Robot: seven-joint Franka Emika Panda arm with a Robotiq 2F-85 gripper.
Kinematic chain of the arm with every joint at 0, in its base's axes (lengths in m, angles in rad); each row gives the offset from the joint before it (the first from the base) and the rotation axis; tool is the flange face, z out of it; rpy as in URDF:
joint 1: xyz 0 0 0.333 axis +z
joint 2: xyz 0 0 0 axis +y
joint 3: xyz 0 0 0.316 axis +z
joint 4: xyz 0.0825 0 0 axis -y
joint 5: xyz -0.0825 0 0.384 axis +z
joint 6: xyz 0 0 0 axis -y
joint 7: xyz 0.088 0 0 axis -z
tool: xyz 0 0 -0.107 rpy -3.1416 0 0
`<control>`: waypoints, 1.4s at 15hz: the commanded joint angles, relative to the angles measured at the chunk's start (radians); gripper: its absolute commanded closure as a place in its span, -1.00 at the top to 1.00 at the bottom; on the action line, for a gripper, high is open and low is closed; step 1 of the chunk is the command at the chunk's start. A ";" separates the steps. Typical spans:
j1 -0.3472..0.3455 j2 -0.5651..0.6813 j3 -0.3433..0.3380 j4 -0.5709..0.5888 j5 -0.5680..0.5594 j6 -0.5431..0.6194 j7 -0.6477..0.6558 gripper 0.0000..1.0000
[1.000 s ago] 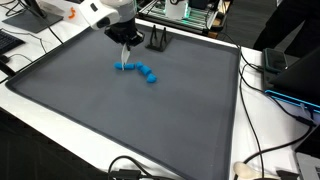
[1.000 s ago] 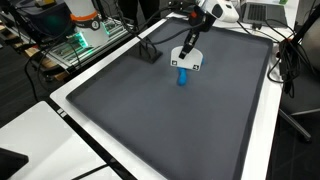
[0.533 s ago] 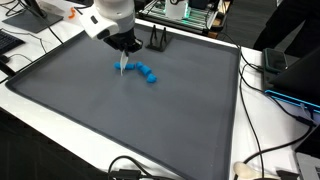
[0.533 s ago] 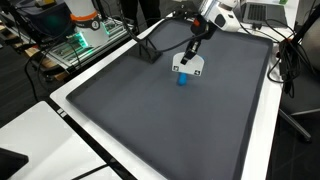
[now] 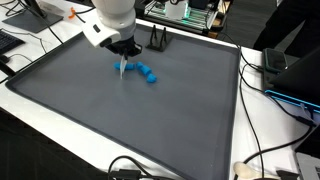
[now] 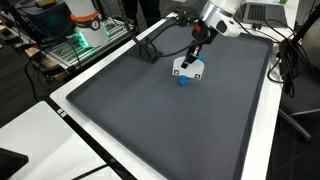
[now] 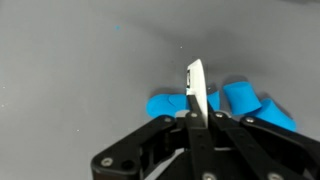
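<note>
Gripper [image 6: 195, 45] shifted; clamped card [image 6: 189, 67] just by blue blocks [image 5: 146, 72].

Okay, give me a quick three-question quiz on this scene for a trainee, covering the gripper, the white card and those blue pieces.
1. True or false: the gripper is shut on the white card.
2. The blue pieces lie on: A) the grey mat; B) a white plate; C) a wooden shelf.
3. Fill in: the small stand near the mat's far edge is coloured ____.

Key: 1 true; 2 A; 3 black.
</note>
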 commanded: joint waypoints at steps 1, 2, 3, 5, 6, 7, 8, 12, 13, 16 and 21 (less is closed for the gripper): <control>0.000 0.033 -0.008 -0.006 -0.014 0.026 -0.009 -0.98; -0.001 0.035 -0.009 -0.010 -0.014 0.026 -0.010 -0.98; -0.003 0.035 -0.008 -0.015 -0.010 0.028 -0.010 -0.98; -0.008 0.032 -0.007 -0.030 -0.002 0.031 -0.009 -0.98; -0.011 0.028 -0.006 -0.038 0.003 0.031 -0.009 -0.98; -0.013 0.023 -0.006 -0.046 0.006 0.035 -0.008 -0.98; -0.014 0.018 -0.005 -0.054 0.009 0.036 -0.008 -0.98; -0.026 -0.010 -0.005 -0.107 0.019 0.058 -0.004 -0.98; -0.029 -0.016 -0.005 -0.121 0.021 0.066 -0.006 -0.98; -0.036 -0.035 -0.005 -0.151 0.029 0.069 -0.010 -0.98; -0.049 -0.059 0.002 -0.172 0.052 0.053 -0.030 -0.98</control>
